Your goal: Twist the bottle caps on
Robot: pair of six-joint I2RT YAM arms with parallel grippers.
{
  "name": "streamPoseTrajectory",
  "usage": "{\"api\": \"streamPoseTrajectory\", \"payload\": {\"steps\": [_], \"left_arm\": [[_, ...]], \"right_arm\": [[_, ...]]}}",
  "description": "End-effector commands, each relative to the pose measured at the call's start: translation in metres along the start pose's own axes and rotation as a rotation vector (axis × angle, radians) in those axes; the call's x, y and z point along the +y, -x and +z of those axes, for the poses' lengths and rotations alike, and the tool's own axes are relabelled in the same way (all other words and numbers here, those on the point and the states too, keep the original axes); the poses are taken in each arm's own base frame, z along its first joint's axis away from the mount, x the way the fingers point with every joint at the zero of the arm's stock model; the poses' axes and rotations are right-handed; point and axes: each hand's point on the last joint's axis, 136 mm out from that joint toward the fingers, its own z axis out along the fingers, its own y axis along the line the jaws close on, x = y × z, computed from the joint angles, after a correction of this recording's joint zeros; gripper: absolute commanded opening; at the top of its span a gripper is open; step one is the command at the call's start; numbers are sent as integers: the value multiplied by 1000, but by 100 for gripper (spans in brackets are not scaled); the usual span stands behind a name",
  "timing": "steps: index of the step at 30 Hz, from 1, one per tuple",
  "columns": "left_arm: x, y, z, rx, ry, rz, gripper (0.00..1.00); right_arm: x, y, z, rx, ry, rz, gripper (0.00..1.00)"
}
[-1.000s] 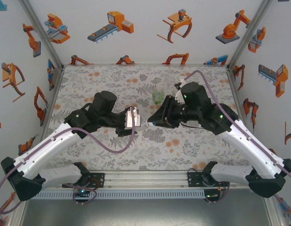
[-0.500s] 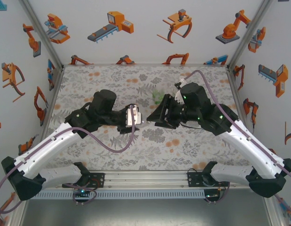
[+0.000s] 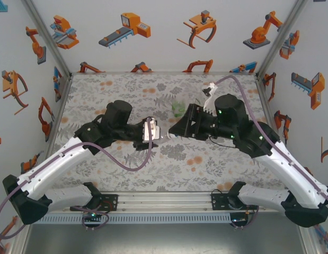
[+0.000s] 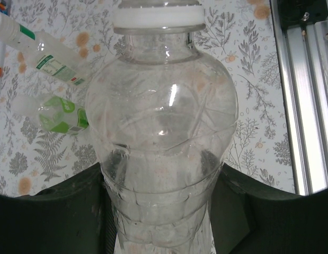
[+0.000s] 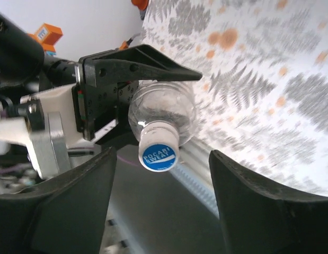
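One bulbous, ribbed clear-plastic bottle (image 4: 162, 137)

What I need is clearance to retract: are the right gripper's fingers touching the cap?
Apart. The right wrist view shows the cap between the fingers, clear gaps either side.

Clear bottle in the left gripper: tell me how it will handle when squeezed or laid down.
The bottle looks empty, so it is probably light. Its thin, ridged clear wall likely dents under a hard squeeze. Round-bodied, it would probably roll if laid on its side.
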Motion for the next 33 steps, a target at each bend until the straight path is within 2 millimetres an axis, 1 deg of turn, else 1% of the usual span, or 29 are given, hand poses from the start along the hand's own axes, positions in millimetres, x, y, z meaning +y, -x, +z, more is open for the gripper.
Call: {"api": "streamPoseTrajectory", "payload": {"steps": [1, 4, 6, 9, 11, 15, 20, 23, 28, 33], "left_arm": [[-3, 26, -8, -82, -35, 11, 0], [-6, 29, -9, -98, -56, 0, 0], [-7, 31, -10, -103, -64, -6, 0], [-9, 33, -11, -110, -67, -11, 0], [-9, 34, -12, -110, -67, -13, 0], [-10, 34, -13, -109, -65, -17, 0], [-8, 32, -13, -92, -49, -21, 0], [-7, 33, -14, -91, -45, -19, 0], [-7, 30, -14, -80, -39, -21, 0], [-8, 30, -13, -80, -40, -20, 0]], "right_arm": [[23, 18, -25, -144, 89, -345, 62], [44, 15, -38, -207, 209, -570, 62], [55, 6, -43, -211, 280, -712, 62], [65, -11, -44, -166, 368, -885, 62], [67, -22, -43, -138, 412, -970, 62], [63, -25, -37, -127, 406, -1033, 64], [62, -27, -26, -107, 415, -1054, 63], [62, -28, -19, -98, 426, -1051, 59], [60, -31, -14, -87, 432, -1046, 52], [57, -31, -11, -84, 421, -1034, 50]]}}
